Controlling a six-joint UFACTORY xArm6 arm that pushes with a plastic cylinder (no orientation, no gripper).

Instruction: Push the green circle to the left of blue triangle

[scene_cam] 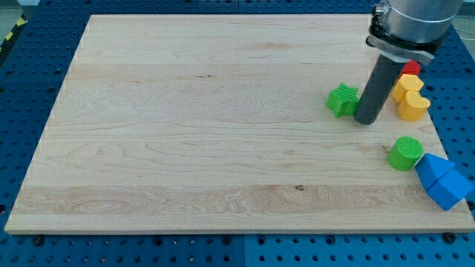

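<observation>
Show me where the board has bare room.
Free: everything on the view's left of the green star, from top to bottom edge. Crowded: the right edge, where my tip sits beside the star, with yellow blocks, red block, green circle and blue blocks.

The arm shows only its last part: a rounded, silver-grey metal housing ringed by a black clamp collar at its base. Below the collar runs a straight, smooth, dark grey cylindrical rod, ending in my tip, cut flat and unmarked.
</observation>
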